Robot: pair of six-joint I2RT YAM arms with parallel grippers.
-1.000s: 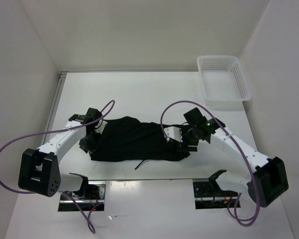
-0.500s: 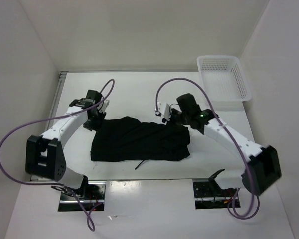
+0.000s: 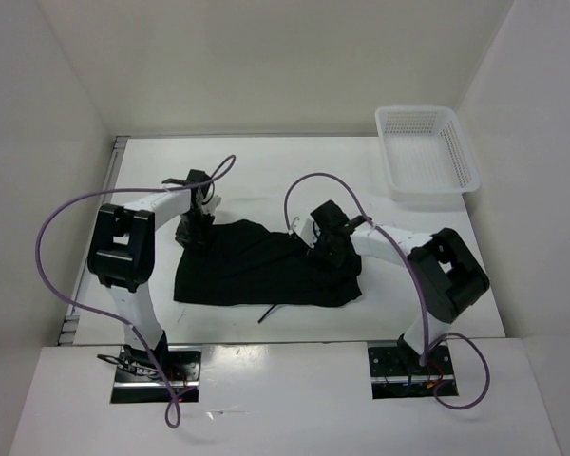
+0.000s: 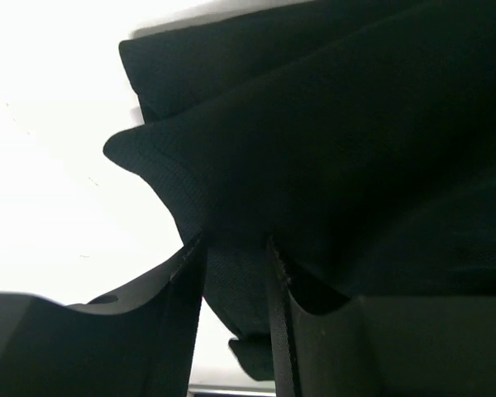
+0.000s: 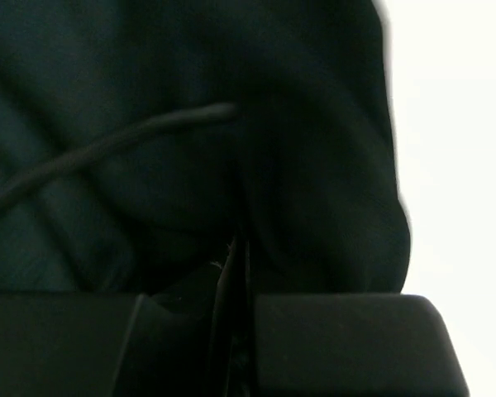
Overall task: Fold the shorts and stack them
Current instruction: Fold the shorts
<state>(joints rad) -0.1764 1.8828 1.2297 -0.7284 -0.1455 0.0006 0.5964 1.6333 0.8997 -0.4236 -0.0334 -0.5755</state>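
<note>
One pair of shorts (image 3: 266, 271), one basket (image 3: 392, 161)

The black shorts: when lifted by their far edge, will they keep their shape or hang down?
Probably floppy: the shorts lie flat with soft wrinkles, and in the left wrist view the cloth lies smooth beneath the open jaws. Likely light, being thin cloth, so a pinch may carry them, though the free part should sag. The loose drawstring may dangle.
</note>
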